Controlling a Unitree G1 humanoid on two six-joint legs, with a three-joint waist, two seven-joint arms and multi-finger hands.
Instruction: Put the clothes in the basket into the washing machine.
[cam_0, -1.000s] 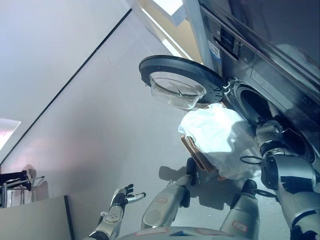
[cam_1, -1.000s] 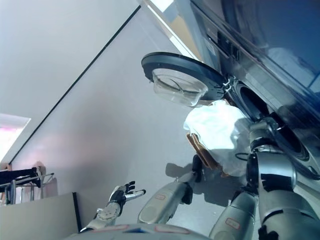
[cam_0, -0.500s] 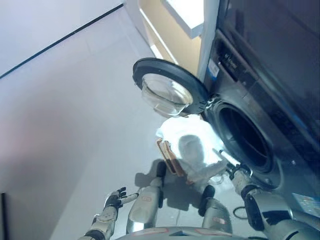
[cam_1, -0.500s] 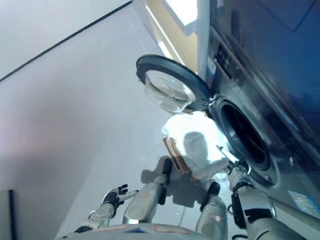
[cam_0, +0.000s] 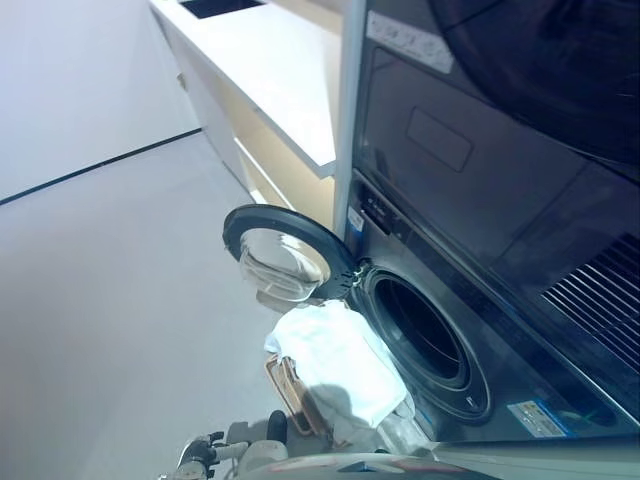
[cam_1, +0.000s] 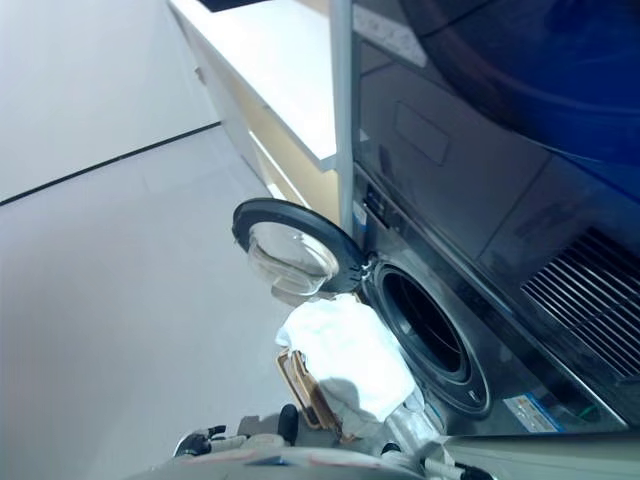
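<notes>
1. Washing machine (cam_0: 470, 330) fills the right side of both views, a dark front-loader; its round drum opening (cam_0: 420, 335) is uncovered and dark inside, with nothing visible in it.
2. Door (cam_0: 285, 260) of the machine hangs swung wide to the left of the opening — a dark ring around a clear bowl-shaped window, hinged at the left edge of the opening.
3. White clothes (cam_0: 335, 365) are heaped in the basket (cam_1: 300, 385), which sits on the pale grey floor (cam_0: 110, 300) just in front of and below the drum opening; only the basket's brown rim shows at the left edge of the pile. The clothes are still outside the drum, the top of the heap lying just under the door.
4. Left hand (cam_0: 200, 455) appears at the bottom edge, low and left of the basket, apart from it and holding nothing — too little shows to tell how its fingers are set.
5. Right hand barely shows at the bottom edge, below the drum opening.
6. White countertop (cam_0: 265, 60) over pale cabinets runs away along the upper left, next to the machine.
</notes>
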